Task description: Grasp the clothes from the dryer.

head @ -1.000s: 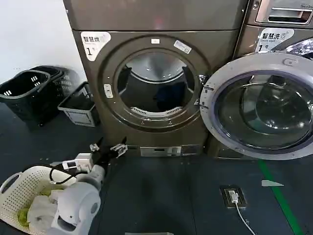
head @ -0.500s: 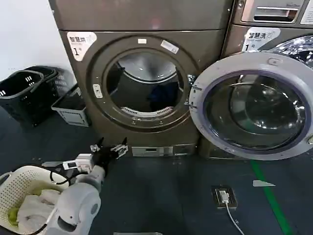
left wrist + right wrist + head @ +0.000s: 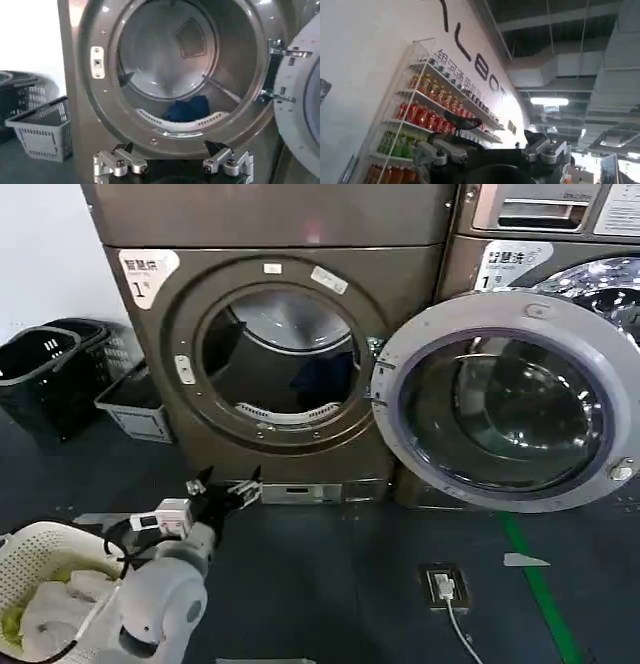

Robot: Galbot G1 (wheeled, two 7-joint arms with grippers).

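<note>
One dryer (image 3: 275, 349); one blue garment (image 3: 187, 108) inside.

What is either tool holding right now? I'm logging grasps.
Nothing. The left tool is open, in front of the dryer; the right tool is open too.

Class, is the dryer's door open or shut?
Open: the door is swung aside, off the dryer drum, where dark blue clothes lie.
</note>
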